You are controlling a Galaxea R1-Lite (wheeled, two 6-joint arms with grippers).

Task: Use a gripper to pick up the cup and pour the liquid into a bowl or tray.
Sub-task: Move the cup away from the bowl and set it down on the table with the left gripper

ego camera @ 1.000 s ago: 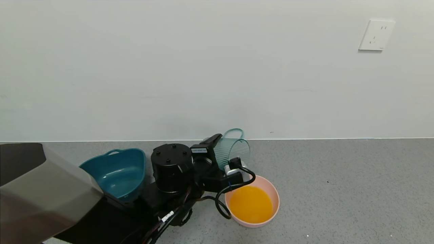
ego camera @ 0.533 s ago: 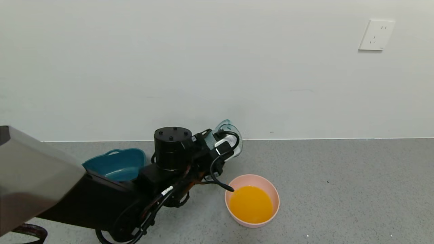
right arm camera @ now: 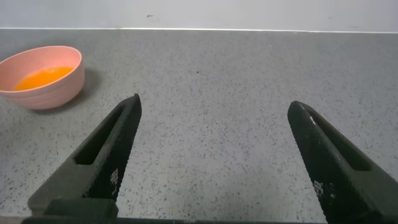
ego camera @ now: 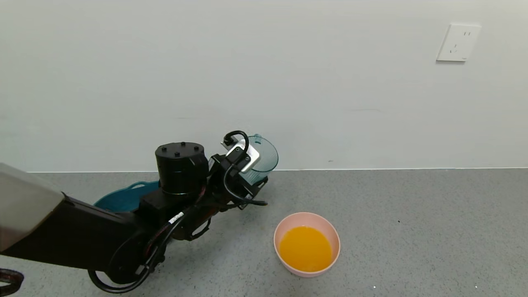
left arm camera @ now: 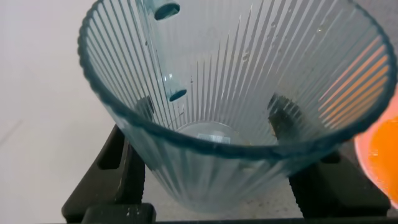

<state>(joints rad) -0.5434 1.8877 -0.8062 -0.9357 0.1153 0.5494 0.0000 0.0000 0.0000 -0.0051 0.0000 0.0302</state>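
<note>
Head view: my left tool (ego camera: 252, 175) clamps the cup (ego camera: 261, 159) above the desk (ego camera: 412, 231), up-left of the pink bowl (ego camera: 307, 244) and clear of it. The orange liquid (ego camera: 305, 248) sits in the bowl. My arm hides most of the teal tub (ego camera: 123, 197); a wall socket (ego camera: 458, 42) is far right.

Left wrist: the cup (left arm camera: 236, 99) fills the picture, looking empty, a tool finger (left arm camera: 109, 177) pressed on either side, the bowl's edge (left arm camera: 379, 155) alongside.

Right wrist: my right tool (right arm camera: 214, 152) is spread wide over bare desk (right arm camera: 211, 99), the bowl (right arm camera: 42, 76) well apart.
</note>
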